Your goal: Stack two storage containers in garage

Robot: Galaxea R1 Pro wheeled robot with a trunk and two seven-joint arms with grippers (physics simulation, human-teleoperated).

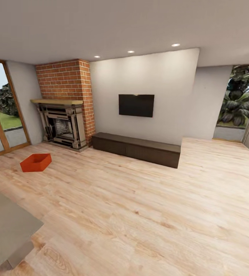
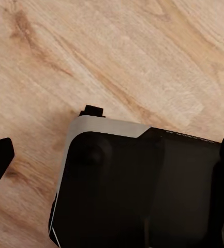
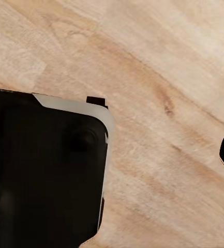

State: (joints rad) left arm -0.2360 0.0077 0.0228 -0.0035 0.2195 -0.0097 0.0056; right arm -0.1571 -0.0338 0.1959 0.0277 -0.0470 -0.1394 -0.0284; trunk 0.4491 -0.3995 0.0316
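Both grippers' jaws are hard to judge: each wrist view catches only dark finger tips at its edges, seemingly spread, above the robot's black base and wood planks. Only the head view shows the living room: one orange-red storage container sits on the plank floor before the brick fireplace, left of the wall TV.

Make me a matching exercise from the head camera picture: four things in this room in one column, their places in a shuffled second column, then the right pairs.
Things:
1. storage container
2. TV
3. fireplace
4. low dark cabinet

Places:
A. mounted on the cream wall
B. set into the red-brick column
C. on the wood floor in front of the fireplace, near the glass door
D. along the wall's foot, below the TV

Pairs: 1-C, 2-A, 3-B, 4-D
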